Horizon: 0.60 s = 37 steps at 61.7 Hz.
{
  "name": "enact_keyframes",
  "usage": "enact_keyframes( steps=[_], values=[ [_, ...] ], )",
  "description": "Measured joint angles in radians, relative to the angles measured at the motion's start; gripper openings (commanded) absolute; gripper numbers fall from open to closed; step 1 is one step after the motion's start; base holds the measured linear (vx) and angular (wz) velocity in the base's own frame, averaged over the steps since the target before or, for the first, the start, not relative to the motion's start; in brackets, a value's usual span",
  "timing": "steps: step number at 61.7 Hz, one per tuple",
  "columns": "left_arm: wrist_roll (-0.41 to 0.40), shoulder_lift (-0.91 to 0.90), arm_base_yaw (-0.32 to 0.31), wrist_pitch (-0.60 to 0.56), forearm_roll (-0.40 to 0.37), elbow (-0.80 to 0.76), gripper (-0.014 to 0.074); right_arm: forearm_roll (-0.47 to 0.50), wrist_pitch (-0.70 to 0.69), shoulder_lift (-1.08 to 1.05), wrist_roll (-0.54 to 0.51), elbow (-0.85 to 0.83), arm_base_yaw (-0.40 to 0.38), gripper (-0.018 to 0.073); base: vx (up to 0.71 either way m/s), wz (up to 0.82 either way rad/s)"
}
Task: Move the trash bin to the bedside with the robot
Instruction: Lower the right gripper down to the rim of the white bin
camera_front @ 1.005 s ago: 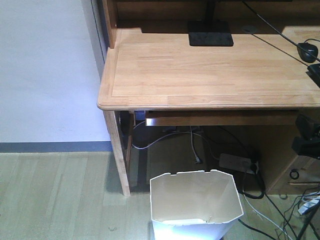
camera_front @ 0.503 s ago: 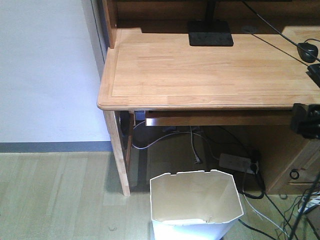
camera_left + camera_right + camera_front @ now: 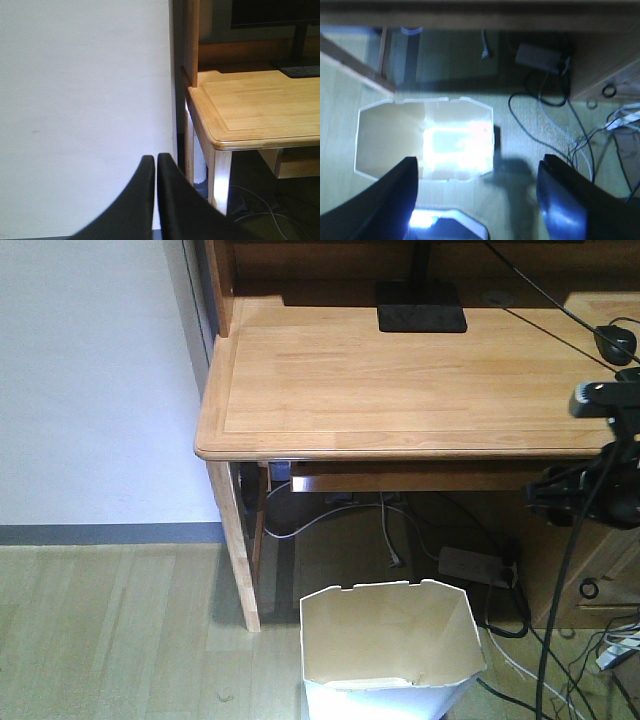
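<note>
We see the white thin-walled plastic trash bin point(image 3: 392, 640), notched along its rim, standing upright on the pale wooden floor point(image 3: 110, 630). It is just in front of the light wooden surface point(image 3: 400, 380) and near its corner leg point(image 3: 235, 540). The right pincer point(image 3: 477, 160) hangs released, spread wide, above the bin and apart from it. In the wrist view one finger point(image 3: 395, 200) overlaps the bin's near corner, while the other sits over floor beside black cables point(image 3: 580, 145). The left pincer point(image 3: 155, 159) is clenched on nothing, facing the white wall point(image 3: 85, 100).
</note>
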Motion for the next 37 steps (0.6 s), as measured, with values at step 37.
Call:
enact_keyframes(
  steps=[37],
  values=[
    [0.0,0.0,0.0,0.0,0.0,0.0,-0.0006,0.04,-0.117,0.603,-0.16,-0.147,0.0,0.0498,0.0,0.0]
  ],
)
